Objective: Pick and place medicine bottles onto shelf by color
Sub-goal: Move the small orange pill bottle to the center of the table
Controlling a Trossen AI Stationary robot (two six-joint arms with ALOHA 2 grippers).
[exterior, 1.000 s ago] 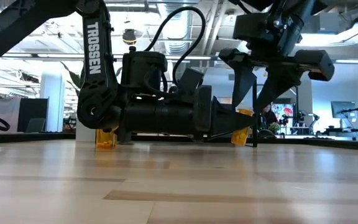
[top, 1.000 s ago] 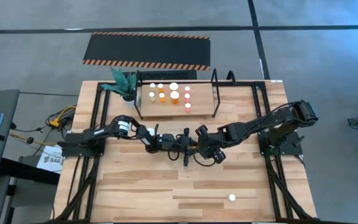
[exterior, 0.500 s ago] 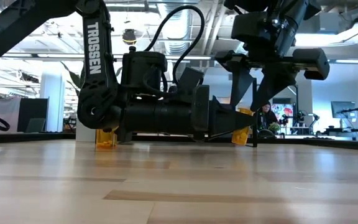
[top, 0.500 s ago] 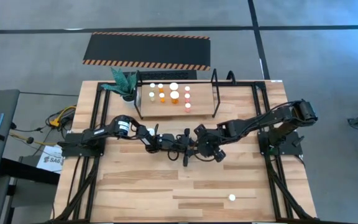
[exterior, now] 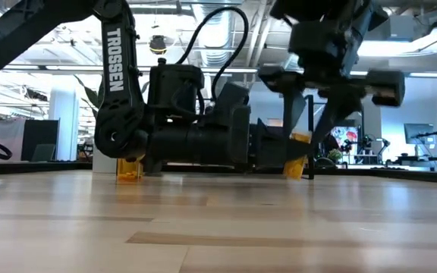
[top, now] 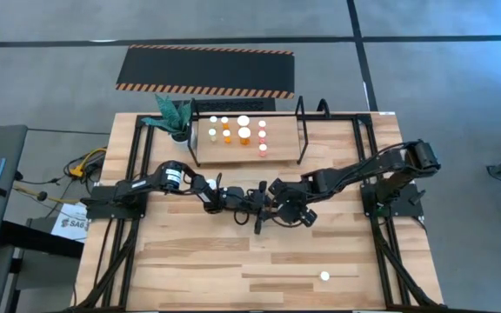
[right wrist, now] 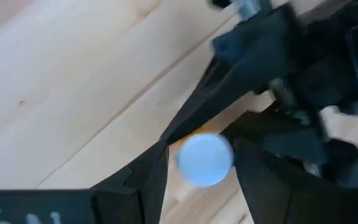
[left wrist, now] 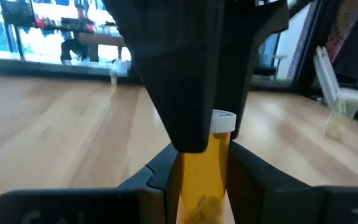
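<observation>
Just in front of the shelf (top: pixel 246 143), at mid-counter (top: pixel 233 269), the left end effector (left wrist: pixel 199 171) is clamped on a yellow medicine bottle (left wrist: pixel 205 180), while the right end effector (right wrist: pixel 194 158) straddles its white cap with fingers apart. If the right one closes off-centre, or the left lets go too soon, the bottle could twist out and roll. One bottle (top: pixel 324 276) lies far from the shelf, near the counter's front edge.

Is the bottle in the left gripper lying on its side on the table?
No. In the left wrist view the yellow bottle stands upright between the left gripper's fingers, its white cap on top.
</observation>
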